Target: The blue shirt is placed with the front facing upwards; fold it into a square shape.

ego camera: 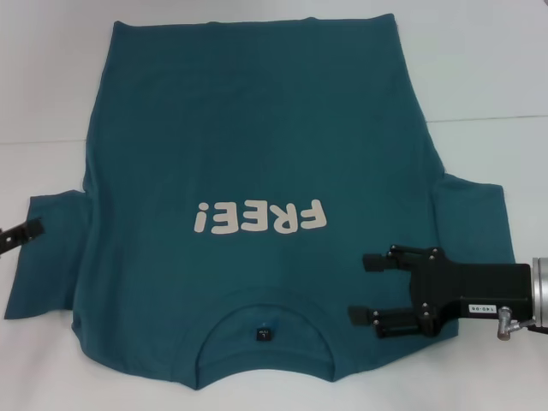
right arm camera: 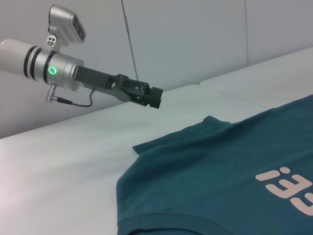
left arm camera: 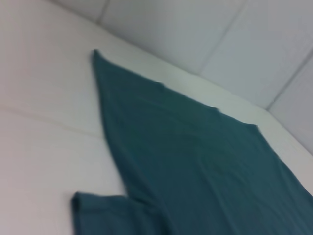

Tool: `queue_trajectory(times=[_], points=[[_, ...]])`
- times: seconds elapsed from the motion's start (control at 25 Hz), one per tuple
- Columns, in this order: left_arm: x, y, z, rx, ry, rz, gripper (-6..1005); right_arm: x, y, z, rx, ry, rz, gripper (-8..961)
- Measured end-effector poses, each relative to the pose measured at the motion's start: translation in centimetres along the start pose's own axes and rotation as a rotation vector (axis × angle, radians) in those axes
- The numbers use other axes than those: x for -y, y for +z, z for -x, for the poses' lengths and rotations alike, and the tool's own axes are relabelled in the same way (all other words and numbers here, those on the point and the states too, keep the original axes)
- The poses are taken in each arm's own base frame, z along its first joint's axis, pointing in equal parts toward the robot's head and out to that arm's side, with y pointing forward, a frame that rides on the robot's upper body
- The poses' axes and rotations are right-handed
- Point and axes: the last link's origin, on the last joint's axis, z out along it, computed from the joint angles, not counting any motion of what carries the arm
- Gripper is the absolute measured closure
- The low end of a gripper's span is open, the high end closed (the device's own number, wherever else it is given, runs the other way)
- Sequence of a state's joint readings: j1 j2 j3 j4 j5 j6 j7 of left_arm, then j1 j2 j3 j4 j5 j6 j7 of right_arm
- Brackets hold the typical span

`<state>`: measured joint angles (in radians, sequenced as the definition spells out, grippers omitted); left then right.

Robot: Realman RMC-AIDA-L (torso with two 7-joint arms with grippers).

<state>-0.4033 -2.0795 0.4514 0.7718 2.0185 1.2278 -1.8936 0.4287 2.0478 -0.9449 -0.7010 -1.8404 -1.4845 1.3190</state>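
Since the large dark teal-blue cotton T-shirt [ego camera: 257, 154] lies flat and face-up on the white worktop [ego camera: 51, 86] with both sleeves spread, no fold looks made yet. Right claw [ego camera: 360, 288] hovers wide over the shoulder; left claw [ego camera: 30, 229], state unclear, sits at the opposite sleeve.

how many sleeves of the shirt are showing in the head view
2. One sleeve lies flat on the robot's left, beside the left gripper at the picture's edge. The other sleeve lies on the right, partly covered by the open right gripper. Neither is folded in yet.
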Motion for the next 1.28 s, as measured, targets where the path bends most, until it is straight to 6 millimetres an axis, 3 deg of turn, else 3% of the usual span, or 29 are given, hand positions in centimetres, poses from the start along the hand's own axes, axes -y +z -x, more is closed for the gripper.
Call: queue_trajectory(times=[0.44,1.28], points=[[1.6,0.1,1.0,0.034,-0.025,-0.103,124,0.0,0.1,0.1,-0.002,-0.003,0.002,31],[1.7,1.6,2.7,0.079,-0.009,-0.129,125,0.0,0.2,0.2,0.002,-0.005,0.004,31]])
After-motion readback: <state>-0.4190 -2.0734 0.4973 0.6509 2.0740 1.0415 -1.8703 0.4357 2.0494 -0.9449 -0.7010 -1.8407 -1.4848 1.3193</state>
